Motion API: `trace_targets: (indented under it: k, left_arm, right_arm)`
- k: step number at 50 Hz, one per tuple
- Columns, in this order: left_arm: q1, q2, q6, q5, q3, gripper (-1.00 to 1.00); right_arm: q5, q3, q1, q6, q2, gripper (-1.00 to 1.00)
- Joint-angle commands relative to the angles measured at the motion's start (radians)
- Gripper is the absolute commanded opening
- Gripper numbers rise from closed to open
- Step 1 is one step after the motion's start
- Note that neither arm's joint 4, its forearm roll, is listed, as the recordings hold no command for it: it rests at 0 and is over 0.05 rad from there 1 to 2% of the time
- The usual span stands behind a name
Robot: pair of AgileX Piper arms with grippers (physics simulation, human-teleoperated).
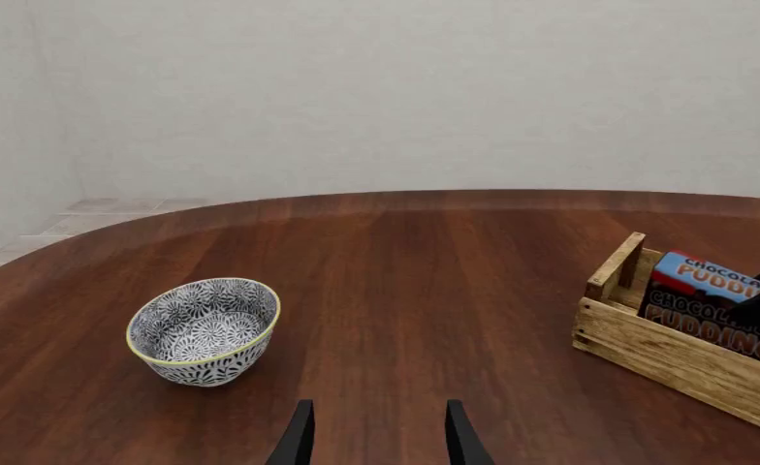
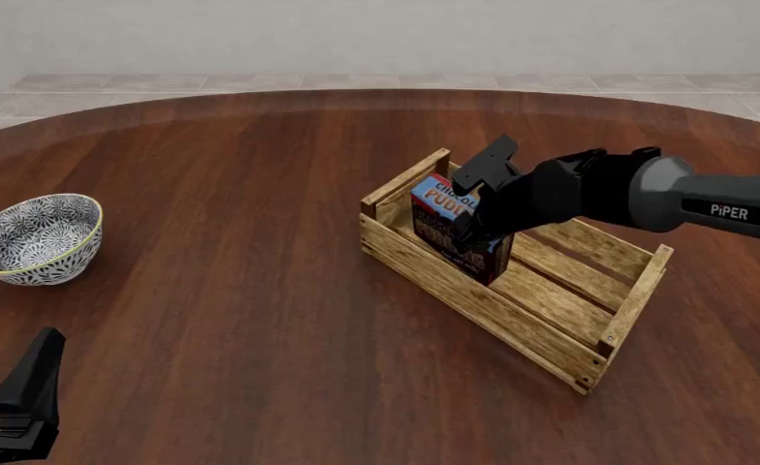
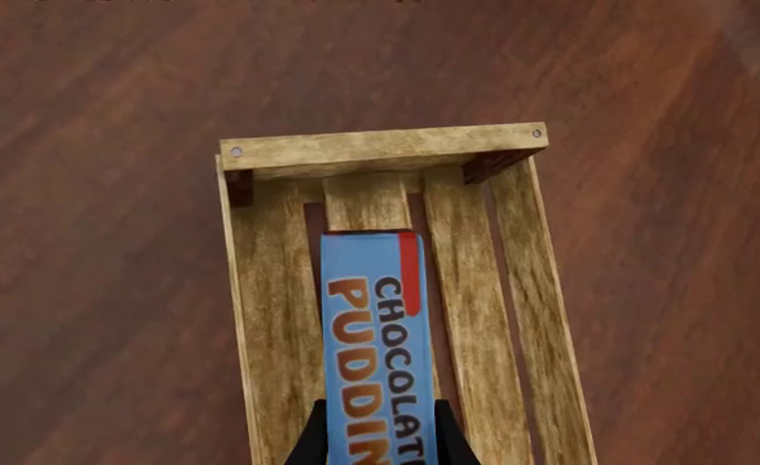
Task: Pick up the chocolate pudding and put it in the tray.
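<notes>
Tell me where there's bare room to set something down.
Open table between bowl and tray. The tray's end away from the bowl is bare slats; its other end holds the pudding, with the right gripper on it.

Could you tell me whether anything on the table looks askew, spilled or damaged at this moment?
Nothing stands out. The pudding box stands upright inside the wooden crate, with the right gripper closed on it. The patterned bowl sits upright, apart from the crate. The left gripper is open and holds nothing.

We see a blue-topped chocolate pudding [image 3: 371, 344] with orange lettering, a light wooden tray [image 2: 422, 269], a blue-white patterned bowl [image 1: 205, 332] with a yellow rim, and a red-brown table [image 2: 251, 291].
</notes>
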Motion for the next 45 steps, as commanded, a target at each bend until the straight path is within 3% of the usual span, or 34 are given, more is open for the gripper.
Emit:
trace_targets:
  k: [1, 8, 11, 12, 13, 20, 45]
  left_arm:
    - [0.000, 0.000, 0.000, 0.000, 0.000, 1.00]
    - [0.000, 0.000, 0.000, 0.000, 0.000, 1.00]
    - [0.000, 0.000, 0.000, 0.000, 0.000, 1.00]
    - [0.000, 0.000, 0.000, 0.000, 0.000, 1.00]
    - [0.000, 0.000, 0.000, 0.000, 0.000, 1.00]
    - [0.000, 0.000, 0.000, 0.000, 0.000, 1.00]
    - [0.000, 0.000, 0.000, 0.000, 0.000, 1.00]
  right_arm:
    - [-0.011, 0.008, -0.003, 0.022, 0.014, -1.00]
    - [-0.011, 0.007, -0.001, 0.021, 0.020, -1.00]
    - [-0.004, -0.033, -0.042, 0.013, 0.047, -1.00]
    - [0.000, -0.020, -0.009, 0.056, 0.032, 1.00]
    - [-0.007, -0.002, 0.001, 0.039, 0.021, 1.00]
    - [0.012, -0.046, -0.022, 0.070, 0.041, 1.00]
    - [0.080, -0.089, -0.015, 0.080, -0.017, 1.00]
